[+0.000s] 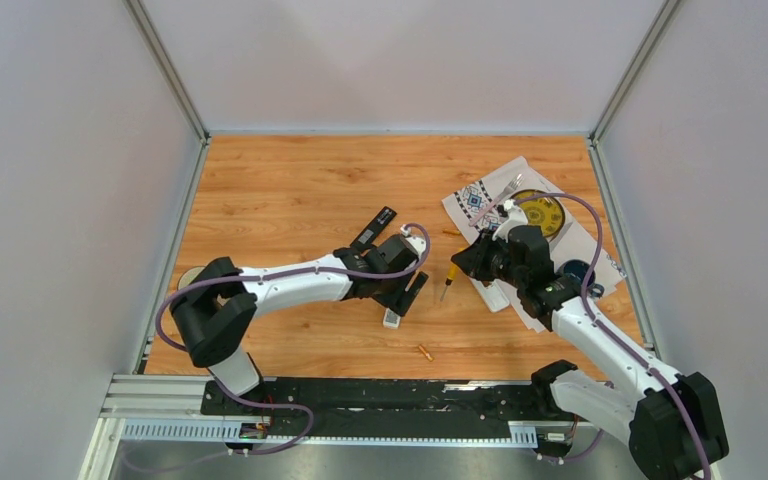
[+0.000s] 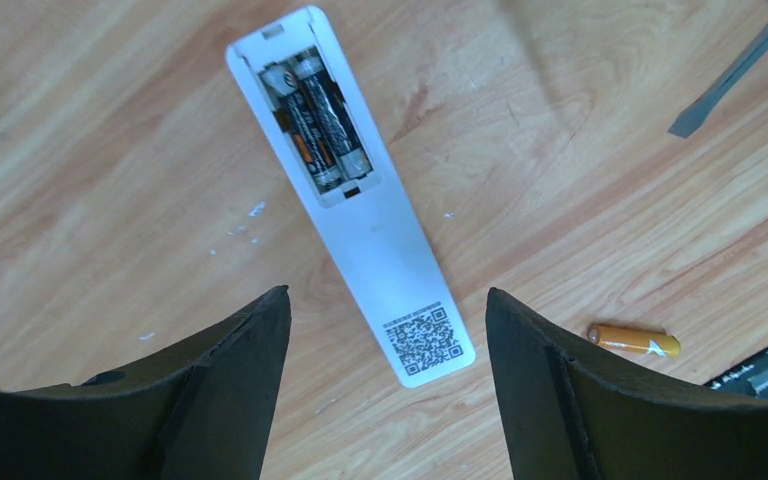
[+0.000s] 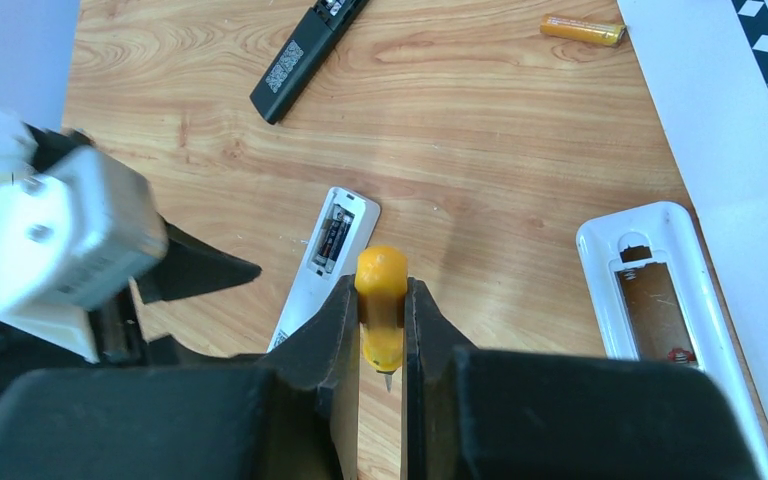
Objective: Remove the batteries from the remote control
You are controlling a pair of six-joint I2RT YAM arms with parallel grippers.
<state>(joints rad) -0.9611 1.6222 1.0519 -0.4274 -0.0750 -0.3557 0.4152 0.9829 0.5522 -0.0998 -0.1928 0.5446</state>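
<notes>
The slim white plastic remote control [image 2: 380,250] lies back-up on the wooden counter [image 2: 110,180] with its cover off. Two dark grey cylindrical batteries [image 2: 315,120] sit side by side in the open bay at its far end. The left hand [image 2: 384,295] hovers over the remote's QR-coded end, its black fingers [image 2: 230,390] spread wide to either side and gripping nothing. In the top view this arm's wrist covers most of the remote, leaving only one end showing.

The right hand [image 3: 381,290] is clamped tight on the yellow handle of a small screwdriver [image 3: 381,320]. The left wrist view shows the grey blade off to one side of the battery bay, apart from the remote.

One loose orange-gold battery [image 2: 634,340] lies on bare wood just beside the coded end, near one of the left hand's fingers. A second orange-gold battery [image 3: 582,29] lies near the edge of a white paper sheet with a black diamond-patterned border [image 3: 720,130]. Another white remote control [image 3: 650,300] rests at that sheet's edge with its open bay bare. A long black remote control [image 3: 305,50] lies farther off on the counter, and a yellow disc [image 1: 540,213] sits on the paper
</notes>
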